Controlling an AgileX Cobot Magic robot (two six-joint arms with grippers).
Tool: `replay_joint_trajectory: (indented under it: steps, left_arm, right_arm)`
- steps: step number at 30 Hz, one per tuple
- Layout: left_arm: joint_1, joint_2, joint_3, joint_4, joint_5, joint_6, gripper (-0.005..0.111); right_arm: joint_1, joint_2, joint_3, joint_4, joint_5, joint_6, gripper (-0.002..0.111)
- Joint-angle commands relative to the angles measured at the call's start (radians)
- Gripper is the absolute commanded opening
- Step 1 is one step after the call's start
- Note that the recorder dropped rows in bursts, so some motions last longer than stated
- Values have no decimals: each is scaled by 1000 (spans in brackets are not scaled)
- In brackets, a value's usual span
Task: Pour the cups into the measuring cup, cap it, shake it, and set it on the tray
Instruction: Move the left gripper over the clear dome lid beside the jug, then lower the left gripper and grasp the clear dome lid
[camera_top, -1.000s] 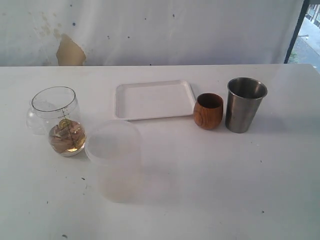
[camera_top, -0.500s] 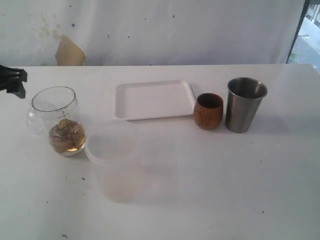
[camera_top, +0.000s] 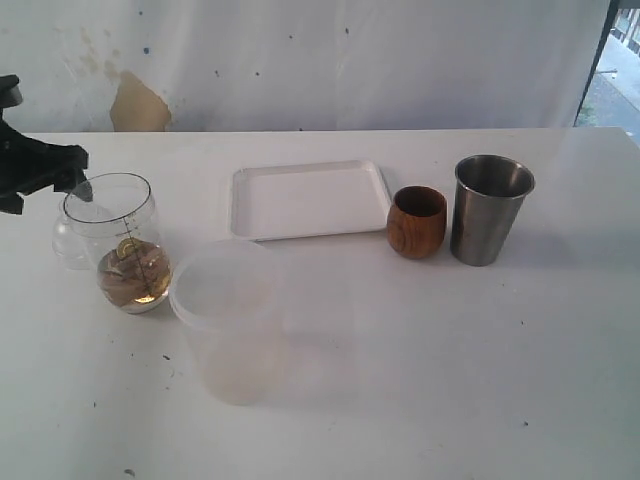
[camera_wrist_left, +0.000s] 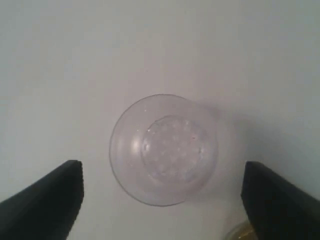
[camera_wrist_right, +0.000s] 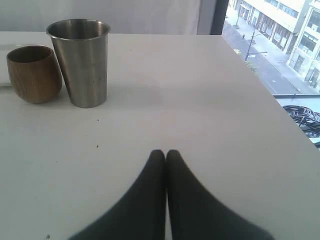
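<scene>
even soft daylight, faint shadows, slight blur

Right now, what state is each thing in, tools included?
Clear plastic measuring cup with black scale: upright, uncapped, brownish contents at bottom.
Small clear round cap: off, lying on table.
Round brown wooden cup: upright.
Tapered steel tumbler: upright.
Frosted plastic tub: upright, open.
White rectangular tray: nothing on it.
Left tool: open, above cap.
Right tool: shut, holding nothing.

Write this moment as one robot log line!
left gripper: open over clear cap | right gripper: shut, empty | measuring cup: uncapped | wooden cup, steel tumbler: upright
</scene>
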Motion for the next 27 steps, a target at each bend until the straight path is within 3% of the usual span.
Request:
replay_joint_trajectory:
  steps: [1,9,17,27]
  left_arm:
    - [-5,2,-2,-89,-67,60,82]
    - [-5,48,-2,-90,-121,77,79]
    - [-5,54,-2,-101,-66,101,54]
    - [-5,54,-2,-123,-41,125,53]
  right_arm:
    - [4,-5,3,2,-3,0,0]
    - [4,-5,3,2,-3,0,0]
    - [4,-5,3,2,-3,0,0]
    - [4,-5,3,2,-3,0,0]
